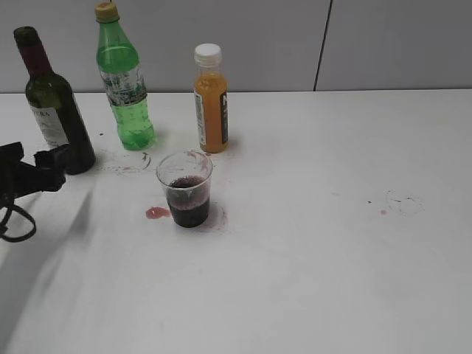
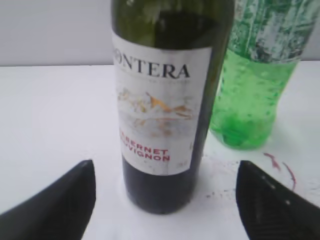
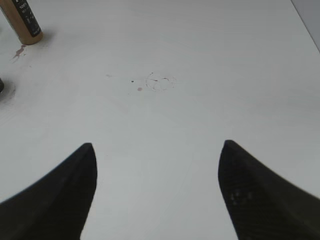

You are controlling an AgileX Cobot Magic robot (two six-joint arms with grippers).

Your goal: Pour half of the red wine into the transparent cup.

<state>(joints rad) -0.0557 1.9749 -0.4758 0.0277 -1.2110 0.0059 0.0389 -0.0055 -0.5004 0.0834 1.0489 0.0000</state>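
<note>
The dark glass wine bottle (image 1: 51,110) with a white label stands upright at the far left of the table; it fills the left wrist view (image 2: 160,100). The transparent cup (image 1: 186,190) stands in the middle and holds dark red wine to about half its height. My left gripper (image 1: 33,173) is open, just in front of the bottle, its fingers (image 2: 162,187) apart on both sides of the bottle's base without touching it. My right gripper (image 3: 157,170) is open and empty over bare table; it is out of the exterior view.
A light green plastic bottle (image 1: 124,81) stands right of the wine bottle and shows behind it (image 2: 255,80). A small orange juice bottle (image 1: 211,99) stands behind the cup (image 3: 22,22). A small wine spill (image 1: 156,213) lies left of the cup. Stain rings (image 1: 402,203) mark the table's right.
</note>
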